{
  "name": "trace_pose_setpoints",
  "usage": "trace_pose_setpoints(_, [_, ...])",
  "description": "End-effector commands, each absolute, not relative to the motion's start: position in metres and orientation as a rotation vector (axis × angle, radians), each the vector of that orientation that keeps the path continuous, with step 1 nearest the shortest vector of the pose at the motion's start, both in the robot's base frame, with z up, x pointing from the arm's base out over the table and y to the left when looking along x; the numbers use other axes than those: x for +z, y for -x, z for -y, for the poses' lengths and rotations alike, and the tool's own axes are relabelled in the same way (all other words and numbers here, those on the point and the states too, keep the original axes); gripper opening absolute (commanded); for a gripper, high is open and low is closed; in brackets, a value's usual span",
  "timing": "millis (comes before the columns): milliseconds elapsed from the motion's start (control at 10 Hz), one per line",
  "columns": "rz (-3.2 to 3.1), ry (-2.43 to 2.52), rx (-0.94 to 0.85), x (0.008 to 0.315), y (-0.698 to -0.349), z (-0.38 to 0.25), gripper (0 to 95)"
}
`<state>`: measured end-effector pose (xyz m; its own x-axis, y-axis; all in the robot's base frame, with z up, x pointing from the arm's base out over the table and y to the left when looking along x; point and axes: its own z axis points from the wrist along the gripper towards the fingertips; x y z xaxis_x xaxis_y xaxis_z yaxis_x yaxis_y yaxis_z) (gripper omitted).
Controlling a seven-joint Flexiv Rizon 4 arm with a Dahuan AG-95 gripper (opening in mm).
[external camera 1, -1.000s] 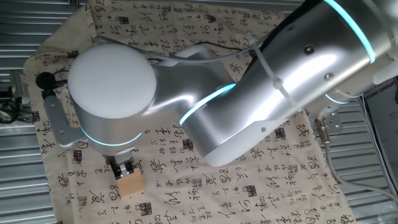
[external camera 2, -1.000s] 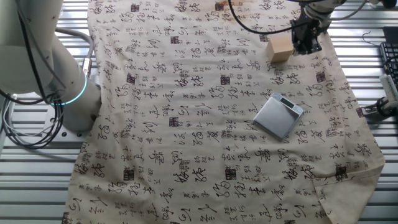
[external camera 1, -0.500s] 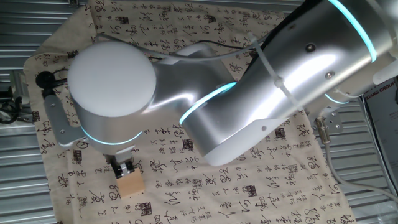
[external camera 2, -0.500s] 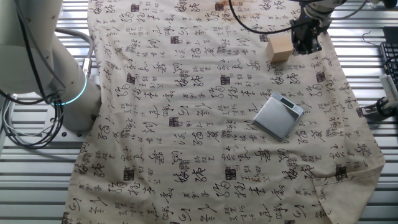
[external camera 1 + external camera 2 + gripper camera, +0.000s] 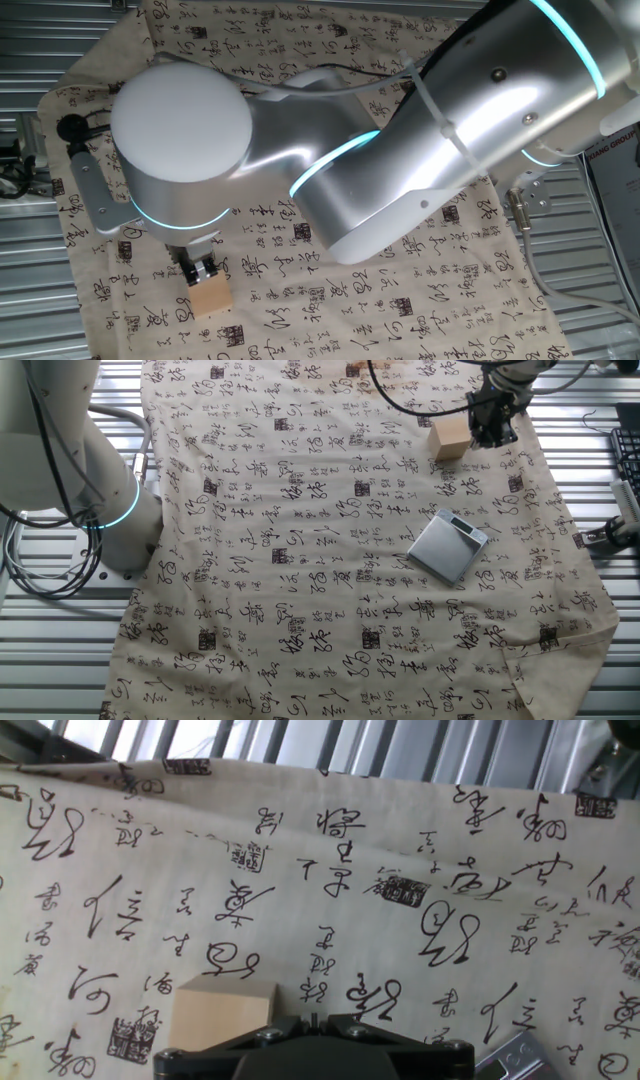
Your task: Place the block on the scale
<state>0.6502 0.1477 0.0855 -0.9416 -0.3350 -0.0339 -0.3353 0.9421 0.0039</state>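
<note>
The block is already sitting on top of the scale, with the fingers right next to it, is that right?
Not quite. The block sits on the printed cloth, well apart from the scale, whose platform is bare; the other fixed view shows this. The gripper fingers are indeed right next to the block.

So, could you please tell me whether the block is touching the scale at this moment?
Apart. The other fixed view shows the block near the cloth's far edge and the scale lying nearer the camera, with a plain stretch of printed cloth between them.
</note>
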Motion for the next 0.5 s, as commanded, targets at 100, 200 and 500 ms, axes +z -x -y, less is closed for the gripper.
trace_pose_setpoints(100, [-3.062,0.561,0.016,0.0851,-0.651,-0.1482,0.0])
trace_pose_setpoints(200, [-3.053,0.627,0.013,0.0851,-0.651,-0.1482,0.0])
trace_pose_setpoints(500, [-3.038,0.824,0.032,0.0851,-0.651,-0.1482,0.0])
